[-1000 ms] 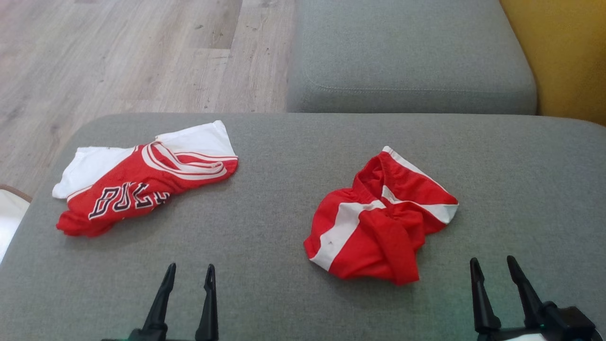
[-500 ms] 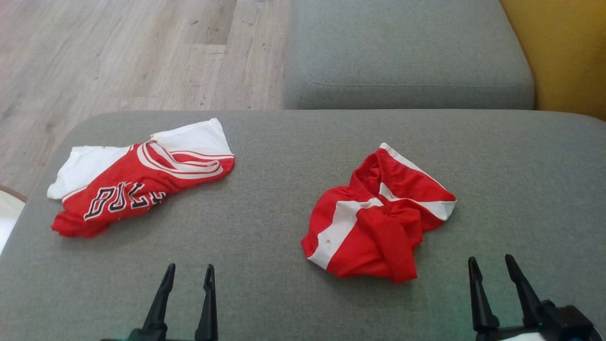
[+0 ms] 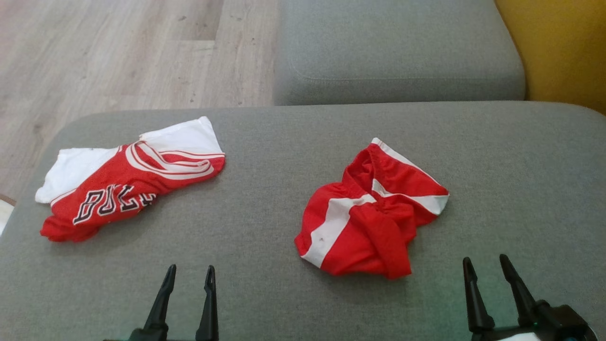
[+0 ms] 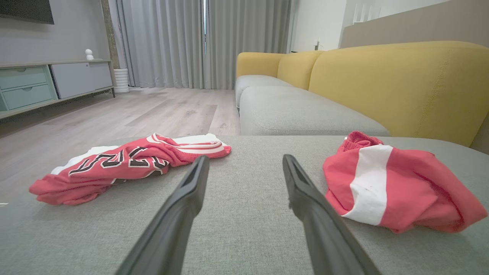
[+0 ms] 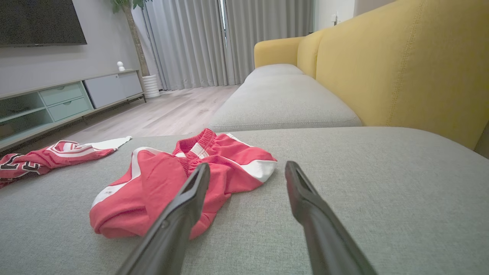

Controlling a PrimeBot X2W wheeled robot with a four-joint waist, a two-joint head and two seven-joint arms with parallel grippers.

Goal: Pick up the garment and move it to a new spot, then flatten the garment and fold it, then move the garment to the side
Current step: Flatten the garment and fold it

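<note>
**Background: sofa, floor, TV wall**

Wide grey seat cushion [image 3: 265,293] spans the foreground; second grey cushion [image 3: 397,52] just beyond it, a gap line between the two; yellow sofa back [image 3: 563,52] along the right side; pale wood-plank floor [image 3: 118,57] to the left; grey floor-length curtains [image 4: 172,42] at the far wall; low cabinet [image 5: 65,99] with pale green drawers and a grey door along the left wall; dark TV [image 5: 38,21] on the wall above it; small white figure [image 5: 120,66] on the cabinet top; white ribbed pot [image 5: 151,86] on the floor at the cabinet's end, plant trunk [image 5: 131,34] rising above it; white thing [image 3: 4,213] at the left edge, cut off, cannot tell what.
</note>
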